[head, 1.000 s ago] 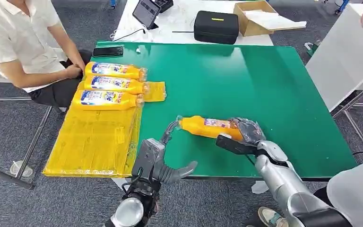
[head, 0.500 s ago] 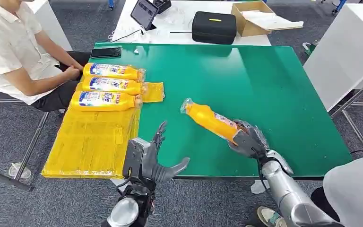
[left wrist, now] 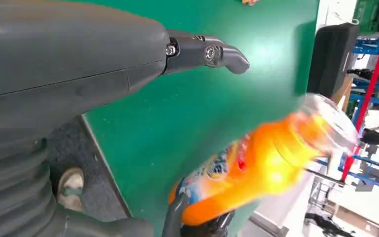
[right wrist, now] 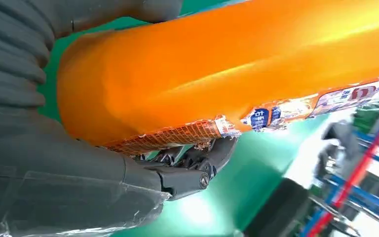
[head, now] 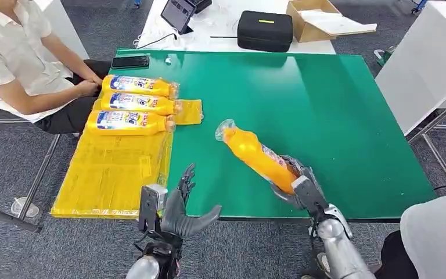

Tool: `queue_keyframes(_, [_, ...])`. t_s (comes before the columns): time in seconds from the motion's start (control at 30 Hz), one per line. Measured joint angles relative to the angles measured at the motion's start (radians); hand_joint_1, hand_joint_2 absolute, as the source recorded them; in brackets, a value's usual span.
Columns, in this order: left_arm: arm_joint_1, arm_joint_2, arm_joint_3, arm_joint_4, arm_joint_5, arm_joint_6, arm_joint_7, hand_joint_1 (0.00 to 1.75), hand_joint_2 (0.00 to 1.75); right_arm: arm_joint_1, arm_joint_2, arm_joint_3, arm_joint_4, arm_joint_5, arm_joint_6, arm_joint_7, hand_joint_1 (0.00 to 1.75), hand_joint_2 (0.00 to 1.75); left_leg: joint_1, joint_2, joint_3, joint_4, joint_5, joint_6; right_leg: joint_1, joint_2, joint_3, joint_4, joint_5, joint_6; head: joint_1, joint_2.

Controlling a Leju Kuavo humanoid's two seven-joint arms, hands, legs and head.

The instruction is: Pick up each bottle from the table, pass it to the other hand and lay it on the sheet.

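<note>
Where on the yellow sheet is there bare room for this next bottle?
The yellow plastic sheet is bare in its near half, between the closest of the three lying orange bottles and the table's front edge. Its far end is crowded. The right hand holds the orange bottle; the left hand is open.

Your robot's arms are silver metal with rounded joint housings. Each hand, the left hand (head: 171, 212) and the right hand (head: 299, 187), has a grey ribbed wrist cover (left wrist: 15, 197), a thick smooth grey thumb (left wrist: 74, 59), and darker fingers (left wrist: 207, 52) showing small silver screws (left wrist: 209, 52) at their pivots.
</note>
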Motion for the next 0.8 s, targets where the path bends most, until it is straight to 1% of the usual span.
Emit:
queue_keyframes(0.1, [0.000,0.003,0.010,-0.007,0.004,-0.002,0.000,0.00,1.75,0.035,0.019,0.011,-0.082,-0.005,0.000,0.011,1.75,1.75,0.000,0.001,-0.001,0.000,0.000,0.000,0.000,0.000,-0.001,0.000,0.000,0.000,0.000,0.000])
queue_keyframes(0.3, [0.001,0.003,0.016,-0.012,0.010,-0.005,0.000,0.00,1.75,0.053,0.031,0.023,-0.141,-0.013,0.001,0.014,1.75,1.75,0.000,0.000,-0.001,0.000,0.000,0.000,-0.001,0.000,-0.002,0.000,0.000,0.000,0.000,0.000])
queue_keyframes(0.4, [0.000,0.003,0.019,-0.013,0.010,-0.008,0.000,0.00,1.75,0.058,0.039,0.037,-0.161,0.007,-0.016,-0.022,1.75,1.75,0.000,0.000,-0.001,0.000,0.001,0.000,-0.001,0.000,-0.002,0.000,0.000,0.000,0.001,0.000])
queue_keyframes(0.57, [-0.019,-0.007,0.024,-0.014,0.029,-0.018,0.006,0.00,1.75,0.059,0.073,0.105,-0.201,0.009,-0.027,-0.025,1.75,1.75,0.000,0.001,-0.002,0.000,0.001,0.000,0.000,0.000,-0.003,0.000,0.000,0.000,0.000,0.000])
queue_keyframes(0.8, [-0.066,-0.026,0.024,-0.023,0.097,-0.026,0.009,0.00,1.75,0.047,0.122,0.225,-0.185,-0.010,-0.037,-0.033,1.75,1.75,0.001,0.001,-0.002,0.000,0.001,0.000,0.000,0.000,-0.003,0.000,0.000,0.000,0.000,0.000])
